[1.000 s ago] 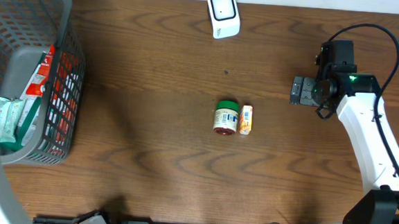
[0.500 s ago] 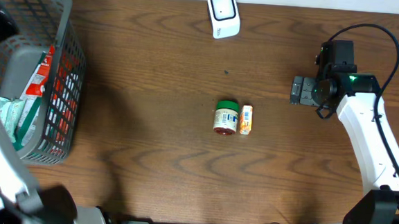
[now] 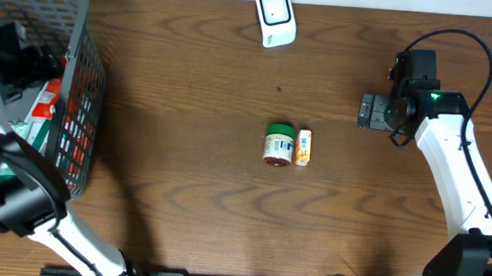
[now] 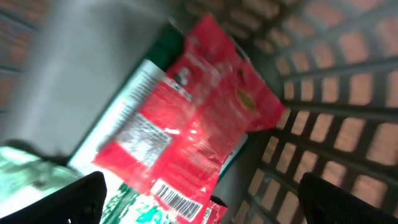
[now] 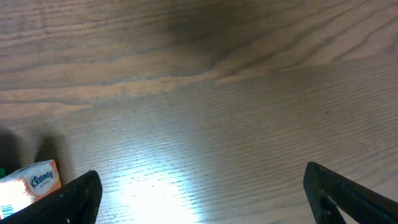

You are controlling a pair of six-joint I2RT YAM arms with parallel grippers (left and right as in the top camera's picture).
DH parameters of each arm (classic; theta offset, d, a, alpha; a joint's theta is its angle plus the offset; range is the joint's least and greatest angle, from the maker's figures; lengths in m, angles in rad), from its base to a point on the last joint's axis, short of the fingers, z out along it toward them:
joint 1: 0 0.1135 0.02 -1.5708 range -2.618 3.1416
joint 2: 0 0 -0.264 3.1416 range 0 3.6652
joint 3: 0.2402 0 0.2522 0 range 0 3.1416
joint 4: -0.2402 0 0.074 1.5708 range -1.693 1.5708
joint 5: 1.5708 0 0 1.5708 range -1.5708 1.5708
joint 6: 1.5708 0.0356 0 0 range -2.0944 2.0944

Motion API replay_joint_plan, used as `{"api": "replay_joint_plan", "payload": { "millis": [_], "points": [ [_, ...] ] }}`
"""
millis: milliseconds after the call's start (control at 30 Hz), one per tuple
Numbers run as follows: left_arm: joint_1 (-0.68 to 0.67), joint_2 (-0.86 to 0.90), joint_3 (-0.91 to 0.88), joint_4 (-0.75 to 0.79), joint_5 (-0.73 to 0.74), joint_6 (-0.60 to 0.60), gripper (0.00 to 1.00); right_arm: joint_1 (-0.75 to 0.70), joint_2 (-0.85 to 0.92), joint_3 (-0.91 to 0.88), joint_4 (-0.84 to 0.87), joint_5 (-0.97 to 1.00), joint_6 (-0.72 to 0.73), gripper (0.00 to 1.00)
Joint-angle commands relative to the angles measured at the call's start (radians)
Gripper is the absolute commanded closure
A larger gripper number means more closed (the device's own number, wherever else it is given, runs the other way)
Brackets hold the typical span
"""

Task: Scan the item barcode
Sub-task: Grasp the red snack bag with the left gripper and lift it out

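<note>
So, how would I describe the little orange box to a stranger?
Go to the middle of the wooden table, where two items lie side by side. The orange box is the narrow one on the right; its neighbour is a round jar with a green lid.

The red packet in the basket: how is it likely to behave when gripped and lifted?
The red packet looks like thin, crinkled film, so probably floppy and light, sagging when pinched. Its glossy surface may be slippery. It lies on other packs in the basket, so it could shift.
</note>
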Motion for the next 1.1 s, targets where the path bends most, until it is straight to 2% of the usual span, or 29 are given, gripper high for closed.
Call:
{"api": "replay_joint_plan", "payload": {
  "millis": [0, 533, 600, 767, 1067],
  "points": [
    [0.000, 0.032, -0.003, -0.011, 0.050, 0.086, 0.02, -0.003, -0.010, 0.010, -0.001, 0.016, -0.010, 0.01],
    [-0.015, 0.146, -0.005, 0.014, 0.049, 0.087, 0.02, -0.003, -0.010, 0.010, -0.001, 0.016, -0.010, 0.01],
    [-0.026, 0.158, -0.005, 0.020, 0.027, 0.101, 0.02, -0.003, -0.010, 0.010, -0.001, 0.017, -0.010, 0.01],
    [-0.052, 0.176, -0.005, 0.042, -0.137, 0.100, 0.02, -0.003, -0.010, 0.010, -0.001, 0.017, -0.010, 0.01],
    [-0.056, 0.261, -0.013, 0.060, -0.153, 0.097, 0.02, -0.003, -0.010, 0.010, -0.001, 0.016, -0.010, 0.01]
  ]
}}
